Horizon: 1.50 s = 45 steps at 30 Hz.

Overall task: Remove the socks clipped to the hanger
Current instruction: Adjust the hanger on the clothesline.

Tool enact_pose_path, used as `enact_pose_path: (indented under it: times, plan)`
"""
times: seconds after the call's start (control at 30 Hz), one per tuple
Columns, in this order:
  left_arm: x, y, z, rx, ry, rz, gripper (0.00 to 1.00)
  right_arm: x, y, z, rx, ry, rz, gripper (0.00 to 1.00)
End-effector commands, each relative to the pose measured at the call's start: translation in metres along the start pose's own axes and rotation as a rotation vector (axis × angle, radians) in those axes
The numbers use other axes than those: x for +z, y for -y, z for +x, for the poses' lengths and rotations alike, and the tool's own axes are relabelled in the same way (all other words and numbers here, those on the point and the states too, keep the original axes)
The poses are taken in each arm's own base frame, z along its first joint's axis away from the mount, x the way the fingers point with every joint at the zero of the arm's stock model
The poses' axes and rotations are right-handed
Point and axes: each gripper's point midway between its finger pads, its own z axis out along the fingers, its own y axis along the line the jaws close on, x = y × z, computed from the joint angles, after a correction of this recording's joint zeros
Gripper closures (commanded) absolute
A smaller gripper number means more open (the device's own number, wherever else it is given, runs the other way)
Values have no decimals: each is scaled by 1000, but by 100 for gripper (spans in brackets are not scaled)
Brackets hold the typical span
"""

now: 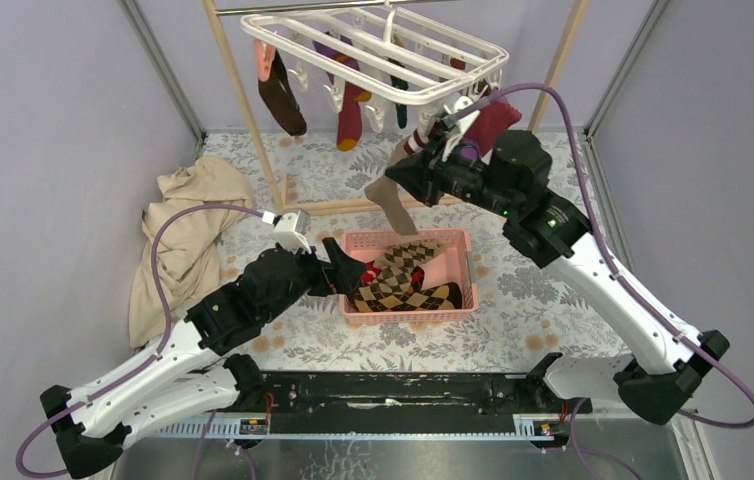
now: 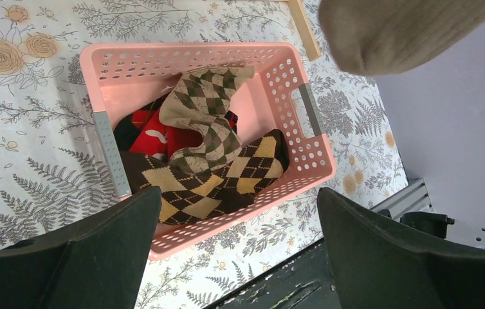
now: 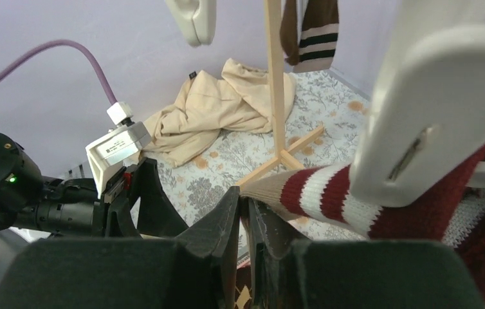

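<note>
Here, nearest your side, the left gripper (image 1: 345,270) hangs released, its jaws spread wide, over the left end of the pink basket (image 1: 469,275). It holds nothing. The basket sits on the floral table cover between the two arms and contains brown-yellow argyle socks (image 1: 403,272) lying over a red sock (image 2: 156,138).

Farther back and to the right, the right gripper (image 3: 245,212) is clenched on the striped sock (image 1: 390,200). Its fingers pinch the tan part just below the maroon-and-white bands. The sock's cuff is caught in a white clip (image 3: 420,122) at the near right corner of the hanger (image 1: 493,50), and its tan foot dangles above the basket's far rim.

The step in hand, by this evidence, is the release of that one sock from its clip. Your next move calls for a steady downward pull toward the basket, firm enough that the cuff slips from the clip. It should be straight enough that the hanger does not swing on the wooden pole frame (image 1: 248,110).

At the far end, the hanger carries more clipped socks, among them a brown sock (image 1: 281,95) at the left and a maroon sock (image 1: 350,120) near the middle. A green one (image 1: 400,100) shows behind them. The task therefore appears partly done. A beige cloth (image 1: 188,240) lies heaped at the left, well apart from the work.
</note>
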Motion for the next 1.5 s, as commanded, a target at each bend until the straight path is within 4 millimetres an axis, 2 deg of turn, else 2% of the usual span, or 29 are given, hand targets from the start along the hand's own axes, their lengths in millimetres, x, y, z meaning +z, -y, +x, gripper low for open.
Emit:
enact_pose_path:
  times: [0.0,0.37,0.53,0.67,0.87,0.97,1.03,1.1,1.2,1.33,1.47]
  plan:
    - [-6,17,-22,-4,65,51,1,13,-11,-12,-86,-2,27,84]
    - [-12,12,-25,-5,78,41,1,65,-37,12,-181,-131,50,84]
    - [-15,13,-27,-5,84,41,1,94,-33,24,-193,-188,79,84]
    - [-18,12,-29,-6,91,38,1,117,-18,41,-214,-254,143,84]
    - [-23,9,-30,-6,95,32,1,147,-3,55,-251,-310,189,82]
    - [-25,10,-31,-11,96,38,1,161,0,60,-259,-323,191,78]
    - [-27,10,-31,-12,96,40,1,167,1,63,-264,-331,191,71]
    - [-28,10,-31,-14,97,41,1,167,-1,63,-265,-333,183,55]
    - [-30,9,-32,-16,99,39,1,160,-7,56,-253,-307,160,38]
    - [-30,9,-31,-20,97,38,1,137,-25,35,-228,-242,89,33]
    - [-27,9,-29,-21,90,35,1,99,-52,10,-187,-157,-13,28]
